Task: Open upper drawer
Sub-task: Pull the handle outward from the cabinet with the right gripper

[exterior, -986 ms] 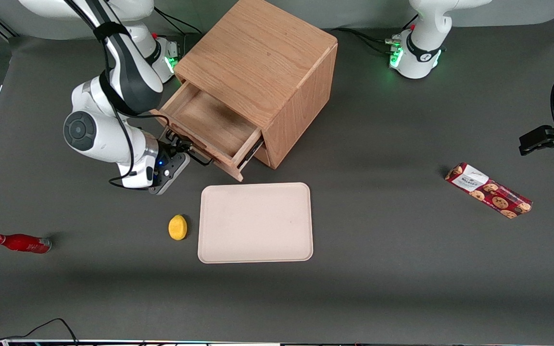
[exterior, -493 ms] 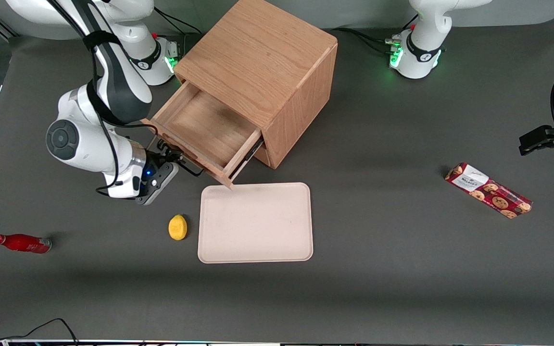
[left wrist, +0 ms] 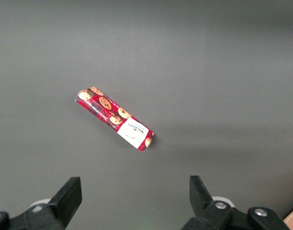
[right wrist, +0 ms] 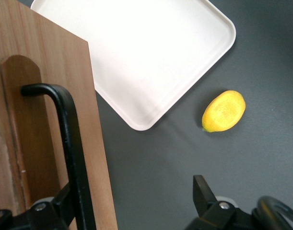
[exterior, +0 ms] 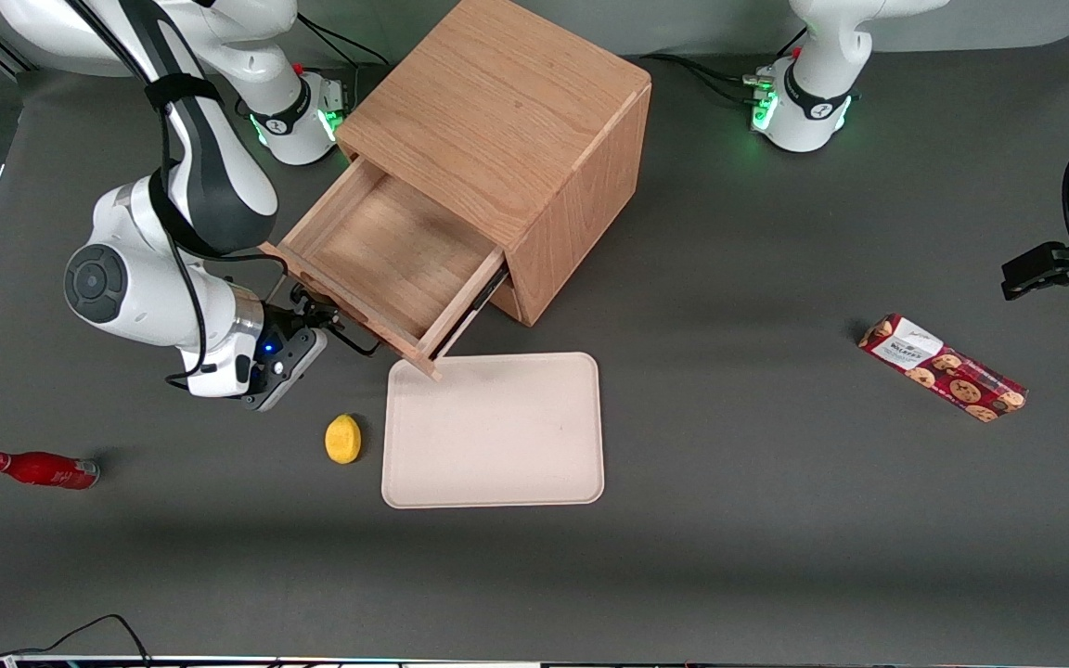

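The oak cabinet (exterior: 507,111) stands at the back of the table. Its upper drawer (exterior: 386,255) is pulled well out and shows an empty light-wood tray. Its thin black bar handle (exterior: 354,341) runs along the front panel, also seen in the right wrist view (right wrist: 72,143). My right gripper (exterior: 312,315) is in front of the drawer at the handle. In the right wrist view the gripper (right wrist: 134,203) is open, with the fingers wide apart. One finger (right wrist: 64,206) lies against the bar, between it and the panel (right wrist: 45,96). The lower drawer is hidden.
A beige tray (exterior: 493,429) lies just in front of the drawer's corner, with a lemon (exterior: 342,438) beside it. A red bottle (exterior: 38,468) lies toward the working arm's end. A cookie box (exterior: 943,366) lies toward the parked arm's end.
The upper drawer has slid farther out of the cabinet. My gripper has moved with the handle, away from the cabinet and nearer the front camera.
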